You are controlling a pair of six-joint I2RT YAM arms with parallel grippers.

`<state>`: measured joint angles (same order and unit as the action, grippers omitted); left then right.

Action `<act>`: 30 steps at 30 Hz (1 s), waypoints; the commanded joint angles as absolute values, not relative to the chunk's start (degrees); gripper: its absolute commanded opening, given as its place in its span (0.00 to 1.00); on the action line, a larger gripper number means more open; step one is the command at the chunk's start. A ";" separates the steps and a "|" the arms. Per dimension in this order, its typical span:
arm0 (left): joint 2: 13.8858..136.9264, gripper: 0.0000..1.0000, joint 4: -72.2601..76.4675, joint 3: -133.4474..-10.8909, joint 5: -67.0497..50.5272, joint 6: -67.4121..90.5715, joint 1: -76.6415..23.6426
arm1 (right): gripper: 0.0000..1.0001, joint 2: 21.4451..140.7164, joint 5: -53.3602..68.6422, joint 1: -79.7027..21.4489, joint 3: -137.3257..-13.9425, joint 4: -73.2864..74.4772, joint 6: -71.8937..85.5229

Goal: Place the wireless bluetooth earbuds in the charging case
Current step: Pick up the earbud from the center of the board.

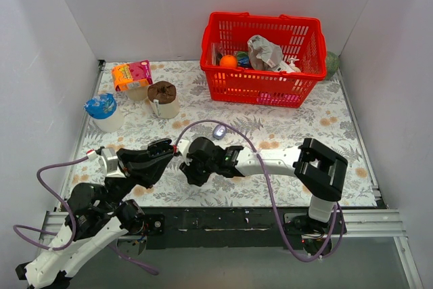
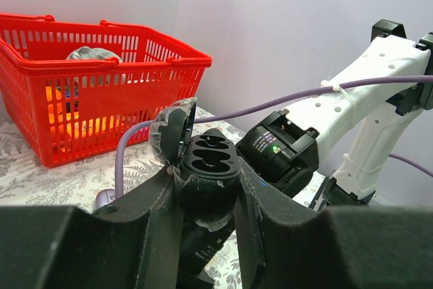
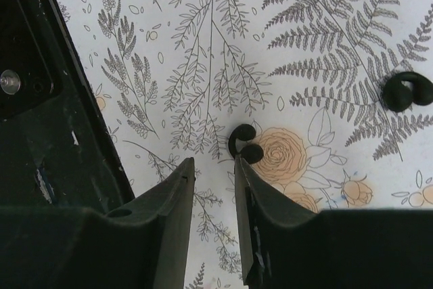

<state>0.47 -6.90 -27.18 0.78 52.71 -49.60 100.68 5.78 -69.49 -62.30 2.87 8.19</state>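
The charging case [image 2: 211,184] is a black oval body with two dark sockets on top and a silvery-lined lid [image 2: 172,130] hinged open to the left. My left gripper [image 2: 203,177] is shut on it and holds it upright above the table [image 1: 166,148]. Two small black hook-shaped earbuds lie on the floral cloth: one [image 3: 243,147] just beyond my right gripper's right fingertip, the other [image 3: 407,91] further right. My right gripper [image 3: 214,162] is open a little and empty, pointing down at the cloth, close beside the left gripper [image 1: 196,162]. The top view hides both buds.
A small lavender pebble-shaped thing [image 1: 218,130] lies just beyond the grippers, also in the left wrist view [image 2: 103,198]. A red basket [image 1: 262,80] with items stands at the back right. A brown-lidded cup [image 1: 163,99], an orange-pink box [image 1: 131,74] and a blue-topped tub [image 1: 103,112] stand back left.
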 commanded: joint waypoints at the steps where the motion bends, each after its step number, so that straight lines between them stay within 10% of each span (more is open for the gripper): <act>1: 0.09 0.00 -9.14 -29.00 2.46 51.59 -49.31 | 0.38 103.17 7.91 -69.70 -66.18 2.28 4.48; 30: 0.18 0.00 -10.02 -27.16 1.76 52.73 -49.31 | 0.40 106.79 6.94 -67.41 -67.15 5.89 4.13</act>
